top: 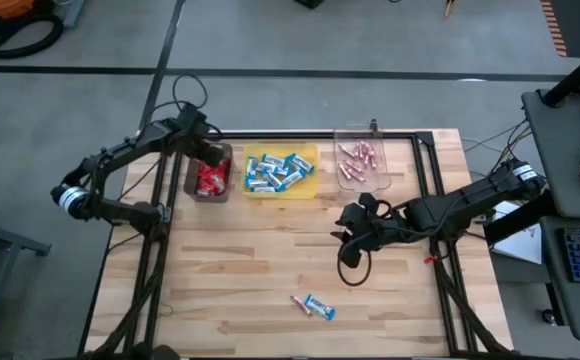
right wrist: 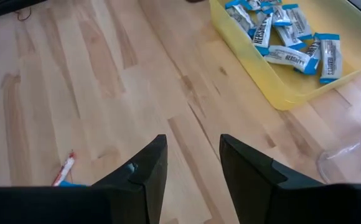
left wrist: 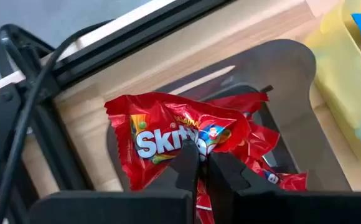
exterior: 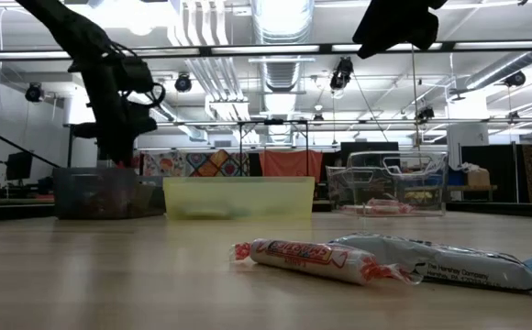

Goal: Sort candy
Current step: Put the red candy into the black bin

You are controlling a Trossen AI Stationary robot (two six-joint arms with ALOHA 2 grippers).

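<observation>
High view: left gripper (top: 213,155), over the brown plastic bin (top: 192,186), clamps a red candy packet (left wrist: 168,134) (more red packets lie beneath). Right gripper (right wrist: 192,163), fingers apart and empty, hovers mid-table. One slim pink stick (top: 299,303) and one blue-and-white bar (top: 319,308) remain on the wooden tabletop (top: 250,270).

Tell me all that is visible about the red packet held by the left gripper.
The red packet is a glossy, crinkled candy wrapper with white Skittles lettering and small coloured marks. The left gripper pinches it at one edge with shut fingers, so it hangs spread out above the brown bin, not yet dropped. More red packets lie in that bin below it. The bin stands at the table's far edge, beside the yellow bin.
</observation>
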